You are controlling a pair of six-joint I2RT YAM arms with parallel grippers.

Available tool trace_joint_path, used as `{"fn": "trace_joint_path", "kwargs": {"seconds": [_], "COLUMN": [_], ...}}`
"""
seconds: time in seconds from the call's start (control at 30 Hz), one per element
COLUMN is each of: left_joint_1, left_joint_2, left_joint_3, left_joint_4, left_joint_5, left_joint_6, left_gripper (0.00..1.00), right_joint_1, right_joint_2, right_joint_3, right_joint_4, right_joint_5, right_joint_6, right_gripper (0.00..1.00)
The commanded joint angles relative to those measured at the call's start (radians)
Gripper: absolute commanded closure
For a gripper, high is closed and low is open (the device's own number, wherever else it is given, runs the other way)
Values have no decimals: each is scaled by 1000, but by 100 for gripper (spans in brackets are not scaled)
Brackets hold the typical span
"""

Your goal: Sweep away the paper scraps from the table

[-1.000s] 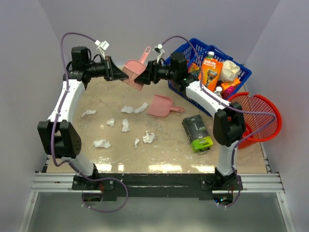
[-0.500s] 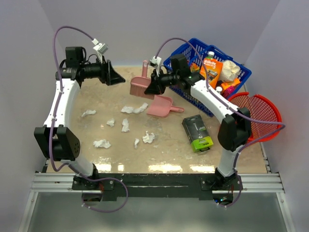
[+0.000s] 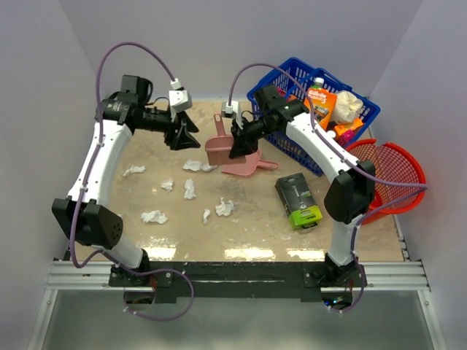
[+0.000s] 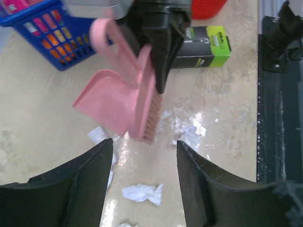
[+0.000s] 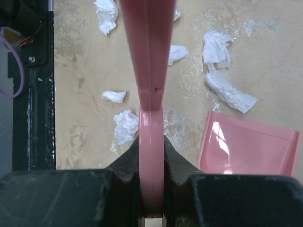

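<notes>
Beige tabletop [image 3: 255, 233] strewn with scraps [image 3: 190, 189], mostly left of centre. Right tool [image 3: 237, 148] clamped on brush [image 3: 217, 150] handle, bristles beside dustpan [image 3: 246, 163]. Left tool [image 4: 144, 156] fingers apart, empty, nearby.

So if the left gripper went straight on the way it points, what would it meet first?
Probably the pink brush, clamped in the right gripper: it hangs centred ahead of the open left gripper. The pink dustpan lies just beyond. Depth is unclear.
</notes>
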State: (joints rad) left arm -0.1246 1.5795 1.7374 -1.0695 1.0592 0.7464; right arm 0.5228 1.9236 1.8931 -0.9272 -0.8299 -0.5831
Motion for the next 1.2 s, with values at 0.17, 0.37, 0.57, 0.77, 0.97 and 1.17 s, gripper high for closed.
{"fn": "trace_joint_path", "kwargs": {"seconds": [0.17,0.37,0.57,0.77,0.97,1.17], "left_joint_1": [-86,-86,-87,-86,-113,-130], "left_joint_2": [7,28,60,137,169,194], "left_joint_3": [-61,-38,103,291,260,257], "left_joint_4": [121,160,65,-193,-213,-170], "left_joint_5": [4,-4,-4,-113,-68,-19], "left_joint_6": [-42,-71,-42,180,160,84], "left_gripper": [52,55,54,47,38,56], "right_joint_1": [23,31,31,31,31,31], "right_joint_2": [-6,-12,-8,-5,3,31], "right_joint_3": [80,86,89,103,132,187], "right_joint_4": [-5,-12,-25,-33,-6,-58], "right_joint_5": [-83,-86,-83,-84,-77,-63], "right_joint_6": [68,63,46,35,78,51], "right_gripper": [100,100,100,100,100,100]}}
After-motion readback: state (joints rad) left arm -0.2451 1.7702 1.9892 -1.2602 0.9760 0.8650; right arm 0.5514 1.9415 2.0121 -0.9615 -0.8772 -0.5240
